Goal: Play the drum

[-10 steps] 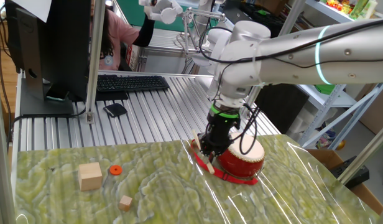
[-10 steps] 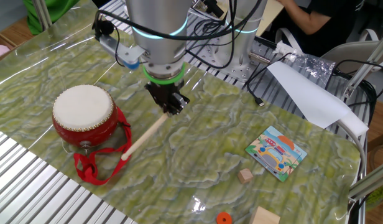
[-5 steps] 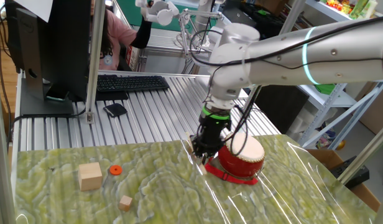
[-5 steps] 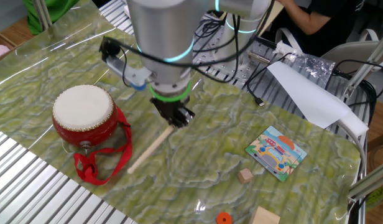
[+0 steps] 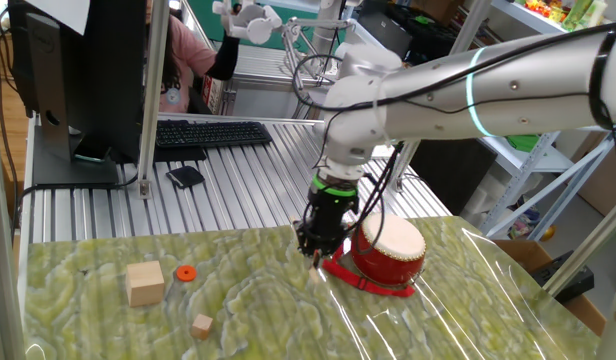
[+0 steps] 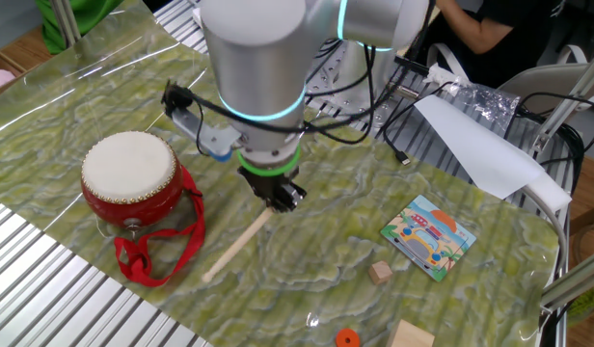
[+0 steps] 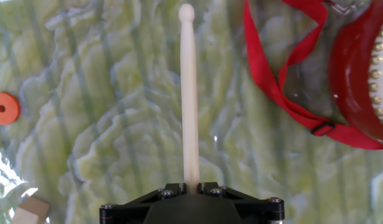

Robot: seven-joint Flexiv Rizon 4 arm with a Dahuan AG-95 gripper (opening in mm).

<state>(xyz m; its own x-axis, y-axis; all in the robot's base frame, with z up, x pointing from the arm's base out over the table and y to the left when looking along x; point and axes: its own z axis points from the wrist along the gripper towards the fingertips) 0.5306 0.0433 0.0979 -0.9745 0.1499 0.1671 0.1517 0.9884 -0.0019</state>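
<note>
Red-bodied drum (image 6: 129, 183) sits beside the gripper (image 6: 281, 196), apart from it.

In the other fixed view, the drum (image 6: 129, 180) stands on the mat (image 6: 66, 96) at the left, its strap (image 6: 152, 253) trailing nearer. The drumstick (image 6: 235, 247) slants just right of it, apart from it. Far right lie a card (image 6: 428, 235), 2 cubes (image 6: 379, 273) and a disc (image 6: 346, 337).

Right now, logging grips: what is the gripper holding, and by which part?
The gripper holds the wooden drumstick by one end; its rounded tip points away.
</note>
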